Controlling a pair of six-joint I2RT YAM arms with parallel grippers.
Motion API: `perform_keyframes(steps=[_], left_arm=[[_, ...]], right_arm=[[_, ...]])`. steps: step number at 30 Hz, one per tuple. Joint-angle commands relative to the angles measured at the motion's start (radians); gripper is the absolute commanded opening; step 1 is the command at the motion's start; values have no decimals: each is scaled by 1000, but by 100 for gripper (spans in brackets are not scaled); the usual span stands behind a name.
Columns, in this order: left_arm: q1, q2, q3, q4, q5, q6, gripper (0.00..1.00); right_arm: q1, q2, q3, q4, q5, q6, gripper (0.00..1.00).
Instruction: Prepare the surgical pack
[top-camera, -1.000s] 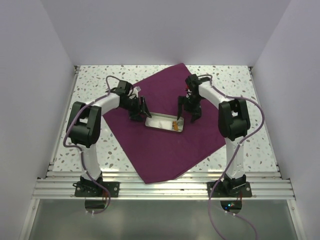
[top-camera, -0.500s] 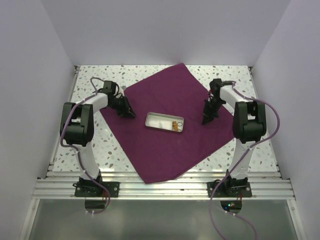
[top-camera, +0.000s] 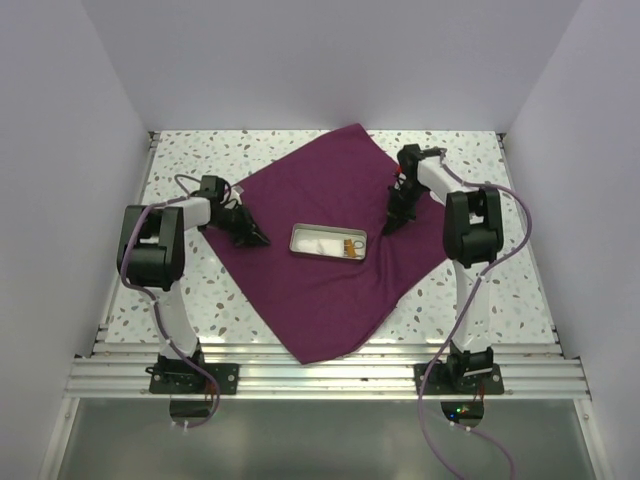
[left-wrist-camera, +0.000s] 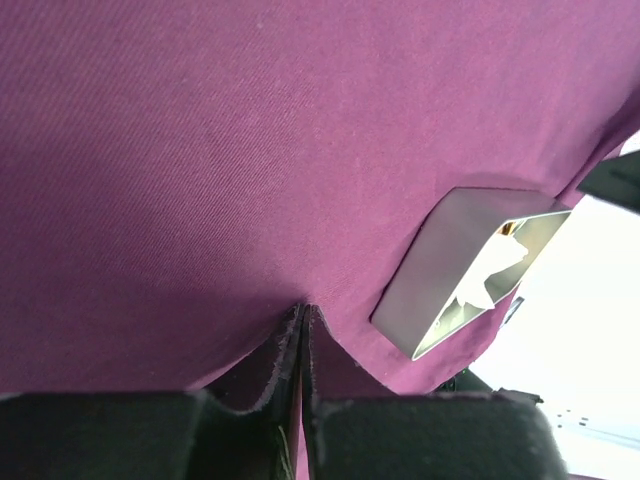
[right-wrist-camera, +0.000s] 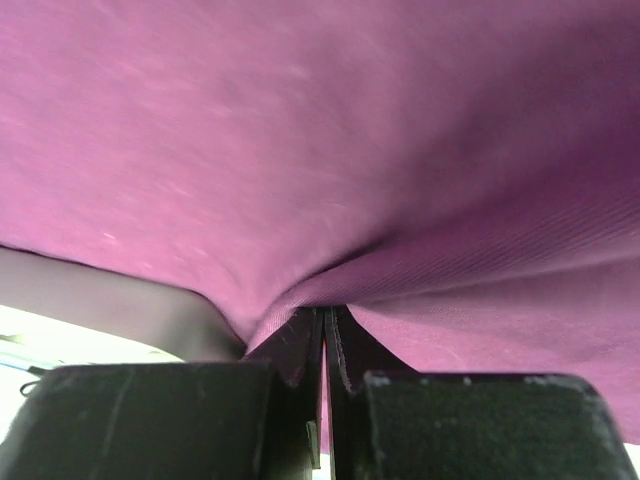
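Top view: we see the purple cloth (top-camera: 320, 295) spread as a diamond on the speckled counter (top-camera: 200, 300), one corner pointing at the near edge and one at the far wall. The metal tray (top-camera: 329, 243) sits on the cloth about mid-sheet, long side running left to right, with white gauze (top-camera: 318, 242) in its left part and a small orange item (top-camera: 350, 247) at its right end; we can't tell what that item is. The left tool (top-camera: 257, 240) is down at the cloth's left corner, left of the tray and apart from it. The right tool (top-camera: 389, 227) is down on the cloth just right of the tray, also not touching it. From here both tools look narrow, but the grip is too small to read. Left wrist view: the left tool (left-wrist-camera: 302, 345) is shut at the purple cloth (left-wrist-camera: 250, 150), the fabric lying flat at the tips of the two dark fingers (left-wrist-camera: 120, 435). The metal tray (left-wrist-camera: 445, 275) lies beyond on the right, tilted in frame, with gauze (left-wrist-camera: 492, 272) showing inside. Right wrist view: the right tool (right-wrist-camera: 325, 335) is pressed closed on a fold of the purple cloth (right-wrist-camera: 300, 140), and the fabric puckers up into the pinch. Cloth fills nearly the whole frame, and the tray's grey side shows at the lower left.
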Motion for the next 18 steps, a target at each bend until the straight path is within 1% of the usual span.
perform_keyframes(steps=[1,4,8,11,15,18], left_arm=[[8,29,-3,14,-90,14,7],[8,22,30,3,-87,31,12],[8,26,30,7,-56,32,13],[3,22,-9,30,-51,28,13],[5,2,-77,59,-42,22,13],[6,2,-108,75,-38,26,13]], right_arm=[[14,114,76,107,69,6,0],[11,65,64,91,107,-2,0],[-13,-14,-48,91,147,4,2],[-53,-67,-193,131,161,12,7],[-118,-67,-233,137,167,7,9],[-122,-70,-229,134,173,-3,12]])
